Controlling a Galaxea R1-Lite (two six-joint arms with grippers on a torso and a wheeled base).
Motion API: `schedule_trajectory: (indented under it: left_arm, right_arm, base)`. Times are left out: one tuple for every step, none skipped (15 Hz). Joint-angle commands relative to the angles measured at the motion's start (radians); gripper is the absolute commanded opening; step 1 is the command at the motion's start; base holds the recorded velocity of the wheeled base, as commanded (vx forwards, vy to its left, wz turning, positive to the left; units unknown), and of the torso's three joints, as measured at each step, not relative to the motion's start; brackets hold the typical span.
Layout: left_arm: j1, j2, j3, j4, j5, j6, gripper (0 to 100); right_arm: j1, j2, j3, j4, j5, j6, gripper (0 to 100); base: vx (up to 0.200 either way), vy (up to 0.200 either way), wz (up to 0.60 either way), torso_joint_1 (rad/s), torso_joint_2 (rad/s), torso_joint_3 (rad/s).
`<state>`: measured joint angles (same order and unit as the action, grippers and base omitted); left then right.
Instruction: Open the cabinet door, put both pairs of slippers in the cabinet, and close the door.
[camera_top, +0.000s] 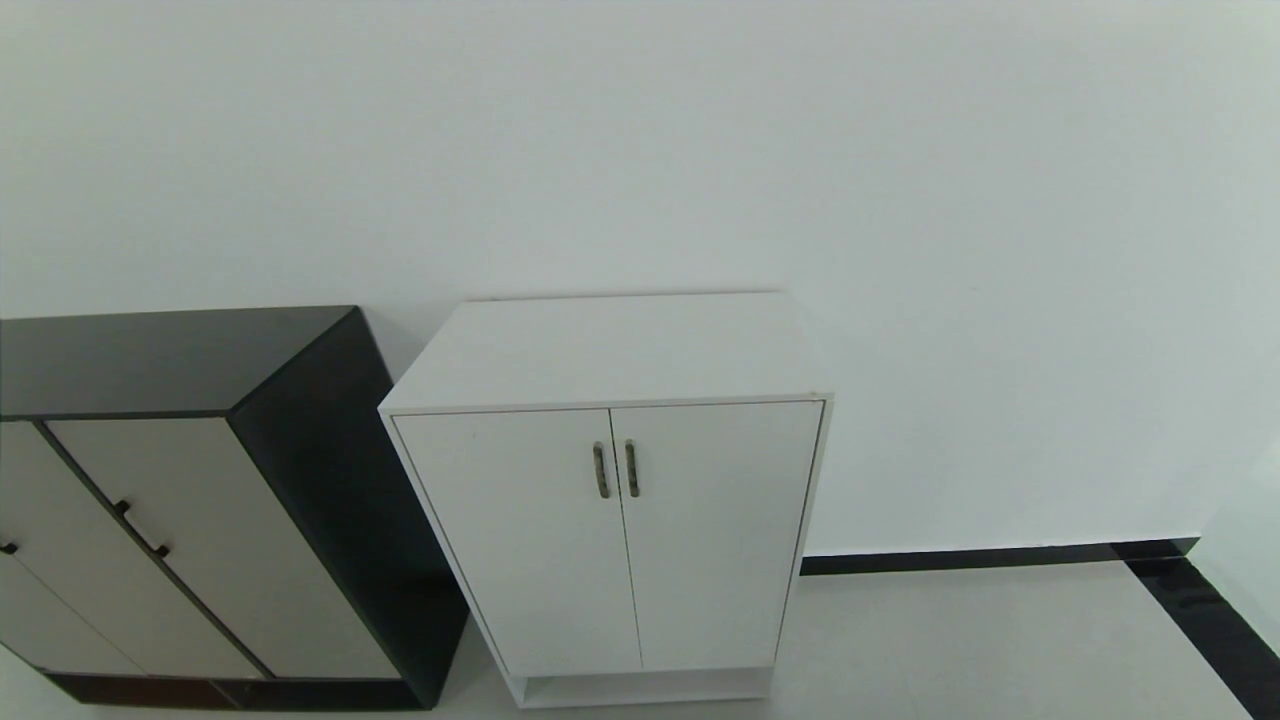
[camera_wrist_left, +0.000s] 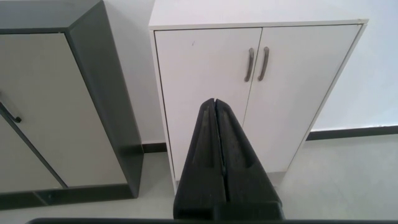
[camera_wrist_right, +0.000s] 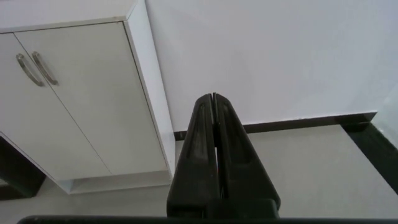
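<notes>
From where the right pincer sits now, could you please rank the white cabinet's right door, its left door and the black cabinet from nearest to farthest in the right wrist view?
1. Right door, closest beside the right pincer.
2. Left door, one panel further over.
3. Black cabinet, beyond the white cabinet's far side.

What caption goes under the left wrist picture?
Shut left pincer pointing at the closed white cabinet, with a black cabinet beside it.

bright even indoor light, soft faint shadows, mild wide-angle stretch
</notes>
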<state>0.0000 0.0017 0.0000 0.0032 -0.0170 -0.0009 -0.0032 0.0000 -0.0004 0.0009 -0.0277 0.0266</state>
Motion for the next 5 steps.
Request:
schedule_trajectory:
  left_arm:
    - [0.000,0.000,0.000,0.000,0.000,-0.001,0]
    - [0.000,0.000,0.000,0.000,0.000,-0.001,0]
    - [0.000,0.000,0.000,0.000,0.000,-0.001,0]
    - [0.000,0.000,0.000,0.000,0.000,-0.001,0]
    - [0.000,0.000,0.000,0.001,0.000,-0.001,0]
  right_arm:
    - [0.000,0.000,0.000,0.001,0.000,-0.001,0]
    - [0.000,0.000,0.000,0.001,0.000,-0.001,0]
    - [0.000,0.000,0.000,0.001,0.000,-0.001,0]
    - [0.000,0.000,0.000,0.001,0.000,0.003,0]
    - [0.000,0.000,0.000,0.001,0.000,0.004,0]
  base:
    - [0.000,0.000,0.00,0.000,0.00,0.000]
    - [0.000,0.000,0.00,0.000,0.00,0.000]
    - [0.000,0.000,0.00,0.000,0.00,0.000]
    - [0.000,0.000,0.00,0.000,0.00,0.000]
    - [0.000,0.000,0.00,0.000,0.00,0.000]
